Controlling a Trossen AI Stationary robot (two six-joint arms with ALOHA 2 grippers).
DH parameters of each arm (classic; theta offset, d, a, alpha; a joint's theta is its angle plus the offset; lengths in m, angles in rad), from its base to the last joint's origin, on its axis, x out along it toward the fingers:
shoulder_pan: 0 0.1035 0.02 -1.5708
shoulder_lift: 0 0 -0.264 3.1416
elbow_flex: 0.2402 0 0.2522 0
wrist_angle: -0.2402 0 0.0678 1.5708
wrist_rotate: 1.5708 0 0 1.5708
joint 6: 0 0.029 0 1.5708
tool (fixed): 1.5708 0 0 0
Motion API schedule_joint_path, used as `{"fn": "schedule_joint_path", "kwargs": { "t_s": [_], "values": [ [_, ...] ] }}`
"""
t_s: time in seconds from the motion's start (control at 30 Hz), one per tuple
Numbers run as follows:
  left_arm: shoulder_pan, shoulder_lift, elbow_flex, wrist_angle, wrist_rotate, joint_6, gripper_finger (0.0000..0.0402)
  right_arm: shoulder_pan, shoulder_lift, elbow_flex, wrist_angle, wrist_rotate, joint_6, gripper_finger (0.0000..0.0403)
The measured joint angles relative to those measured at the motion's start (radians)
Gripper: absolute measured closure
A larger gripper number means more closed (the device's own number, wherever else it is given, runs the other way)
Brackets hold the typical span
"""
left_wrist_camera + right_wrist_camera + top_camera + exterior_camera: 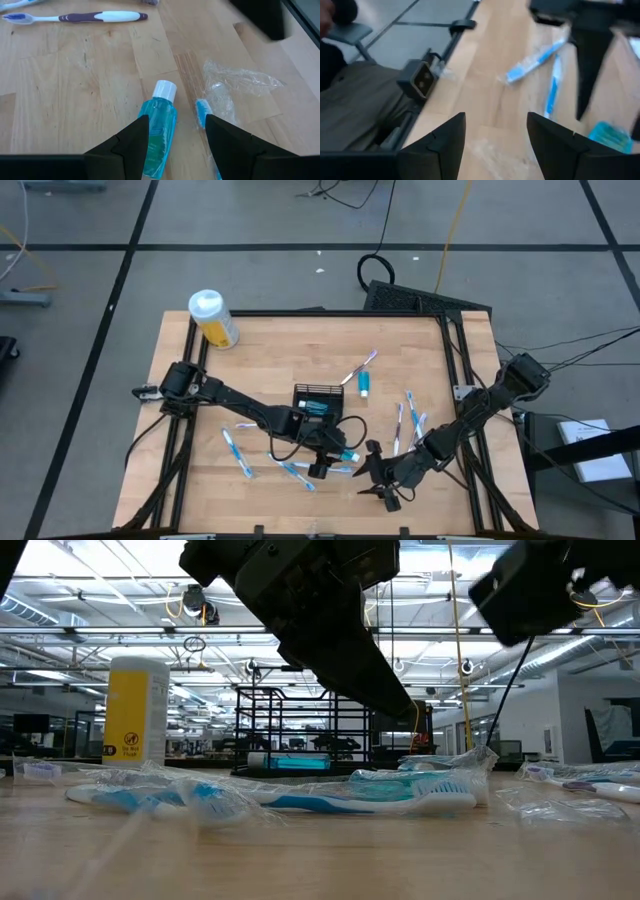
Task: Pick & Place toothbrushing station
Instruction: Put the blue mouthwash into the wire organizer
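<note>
A: Down at the table's 6 o'clock edge, the left gripper (333, 461) hangs low with its jaws spread wide and holding nothing, straddling a small teal tube (159, 130) that lies flat with its white cap pointing away.

B: And the other arm?

A: At about 5 o'clock, the right gripper (381, 485) moves just beside it, jaws also wide and empty, over bare wood.

B: Which step is this?

A: By my reading, the approach to a pick: the tube sits between the fingers but is not yet clamped. A wrapped blue toothbrush (204, 111) lies just beside it.

B: What must come next?

A: Likely a short descent, a squeeze across the tube's body without snagging the wrapper, then a carry toward the centre, where the black mesh basket (318, 398) stands.

B: Anything beyond?

A: More toothbrushes (410, 420) are scattered toward 3 o'clock, 1 teal tube (364, 385) past the basket, and a yellow bottle (213, 318) stands at 11 o'clock.
</note>
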Motion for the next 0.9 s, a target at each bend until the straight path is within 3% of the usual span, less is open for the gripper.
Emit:
{"fn": "schedule_joint_path", "kwargs": {
  "t_s": [0.23,0.63,0.9],
  "values": [
    [-0.004,0.000,0.000,-0.002,0.000,0.005,0.0199,-0.046,0.000,-0.096,0.122,-0.005,0.081,0.0197],
    [-0.004,0.000,0.000,-0.004,0.001,0.014,0.0199,-0.073,0.000,-0.118,0.161,0.000,0.056,0.0197],
    [-0.004,0.000,0.000,-0.005,0.001,0.021,0.0199,-0.076,0.000,-0.118,0.173,0.107,0.061,0.0197]
  ]
}}
